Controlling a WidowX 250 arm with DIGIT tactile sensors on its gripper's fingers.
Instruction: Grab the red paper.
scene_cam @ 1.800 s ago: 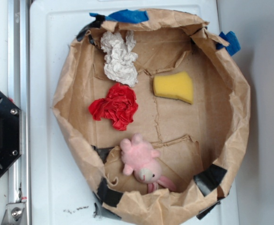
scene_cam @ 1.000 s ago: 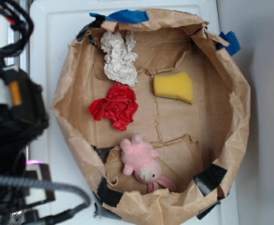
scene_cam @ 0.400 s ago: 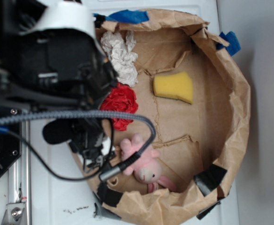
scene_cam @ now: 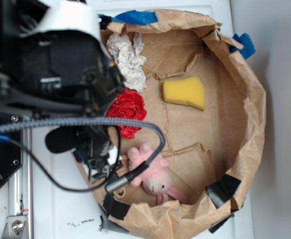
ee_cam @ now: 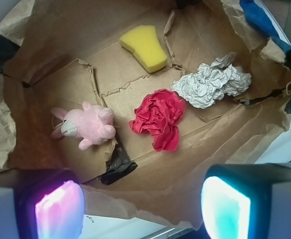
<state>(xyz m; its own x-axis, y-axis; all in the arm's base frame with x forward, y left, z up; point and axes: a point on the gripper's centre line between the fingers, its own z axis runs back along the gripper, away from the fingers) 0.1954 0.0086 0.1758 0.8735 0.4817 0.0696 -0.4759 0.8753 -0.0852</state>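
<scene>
1. The red paper (ee_cam: 158, 118) lay crumpled on the floor of the brown paper basin (ee_cam: 31, 45), untouched.
2. The white-grey paper wad (ee_cam: 211, 84) sat just beside it, the pink plush toy (ee_cam: 85, 126) near, and the yellow sponge (ee_cam: 144, 48) farther off.
3. The gripper (ee_cam: 143, 204) hovered above the basin's rim, fingers (ee_cam: 58, 209) spread wide and empty.

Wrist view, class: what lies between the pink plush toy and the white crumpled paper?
The red paper lies between the pink plush toy and the white crumpled paper, shown clearly in the wrist view.
</scene>
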